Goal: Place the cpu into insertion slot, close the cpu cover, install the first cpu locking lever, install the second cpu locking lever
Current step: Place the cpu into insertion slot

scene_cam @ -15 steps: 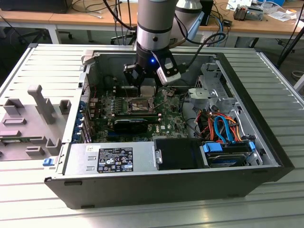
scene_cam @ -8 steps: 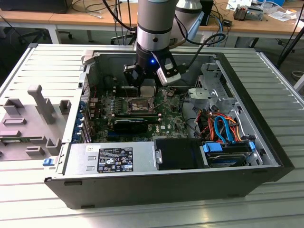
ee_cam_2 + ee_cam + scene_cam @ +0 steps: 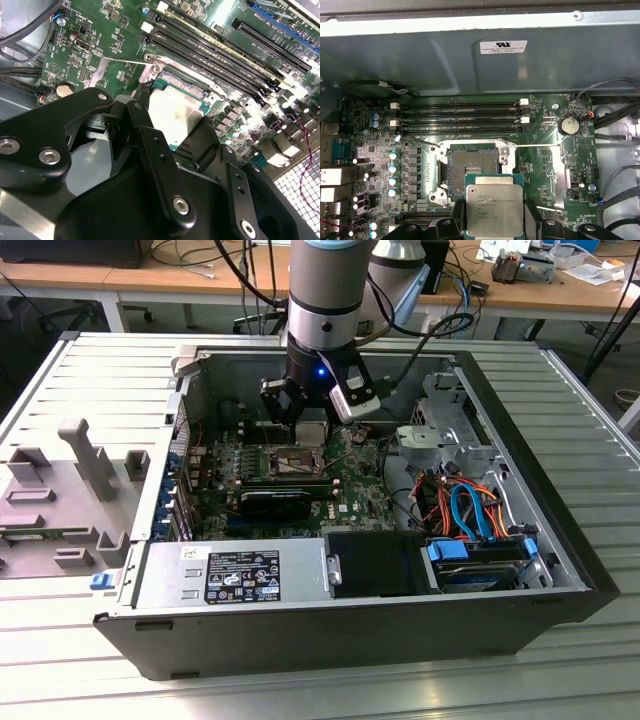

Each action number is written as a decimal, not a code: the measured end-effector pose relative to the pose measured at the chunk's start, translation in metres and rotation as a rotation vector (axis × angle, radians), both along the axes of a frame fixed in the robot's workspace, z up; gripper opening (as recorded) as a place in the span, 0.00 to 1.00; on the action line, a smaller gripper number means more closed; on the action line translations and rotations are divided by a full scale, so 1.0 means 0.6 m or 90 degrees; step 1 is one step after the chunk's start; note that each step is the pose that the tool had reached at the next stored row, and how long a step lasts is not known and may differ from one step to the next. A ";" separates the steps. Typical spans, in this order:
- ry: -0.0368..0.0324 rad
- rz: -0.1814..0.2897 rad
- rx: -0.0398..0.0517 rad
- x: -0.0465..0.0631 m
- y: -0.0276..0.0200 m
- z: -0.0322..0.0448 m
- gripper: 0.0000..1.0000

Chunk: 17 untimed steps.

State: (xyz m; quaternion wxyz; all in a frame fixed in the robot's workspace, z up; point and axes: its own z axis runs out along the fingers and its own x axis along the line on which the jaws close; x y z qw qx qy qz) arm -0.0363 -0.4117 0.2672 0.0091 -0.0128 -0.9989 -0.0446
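My gripper [image 3: 494,222] is shut on the cpu [image 3: 494,210], a flat silver-topped square pinched by its two side edges between black fingers [image 3: 458,220]. The chip hangs level a little above the green motherboard [image 3: 545,125], just off one edge of the insertion slot [image 3: 472,162]. That slot lies open, its dark contact field bare inside a silvery frame. The cpu cover [image 3: 559,172] is swung open on the right side of the slot in the first wrist view, board showing through its window. In the exterior view the gripper [image 3: 305,430] is inside the case, just behind the slot [image 3: 292,462]. The second wrist view has the cpu [image 3: 175,115] over the slot [image 3: 182,85].
Long black memory slots [image 3: 460,120] run beside the socket, with the grey case wall [image 3: 445,65] behind them. A power supply [image 3: 235,575] fills the case front. At the exterior view's right sit a drive cage [image 3: 450,425] and orange and blue cables [image 3: 465,505]. Thin wire levers [image 3: 420,141] stand loose by the socket.
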 end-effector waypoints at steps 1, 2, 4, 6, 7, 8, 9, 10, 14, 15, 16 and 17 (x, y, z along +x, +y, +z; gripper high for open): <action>0.0000 0.000 0.0000 0.000 0.0000 0.000 0.55; 0.0000 0.000 0.0000 0.000 0.0000 0.000 0.55; 0.0000 0.000 0.0000 0.000 0.0000 0.000 0.55; 0.0000 0.000 0.0001 0.000 0.0000 0.000 0.55; 0.0000 -0.001 0.0000 0.000 0.0000 0.000 0.55; 0.0000 -0.001 0.0000 0.000 0.0000 0.000 0.55; 0.0000 -0.002 0.0001 0.000 0.0000 0.000 0.55; 0.0000 -0.004 0.0001 0.000 0.0000 0.000 0.55; 0.0000 -0.011 -0.0002 0.000 0.0000 0.000 0.55; 0.0000 -0.014 -0.0004 0.000 0.0000 0.000 0.55; 0.0000 -0.015 -0.0003 0.000 0.0000 0.000 0.55; 0.0000 -0.017 -0.0003 0.000 0.0000 0.000 0.55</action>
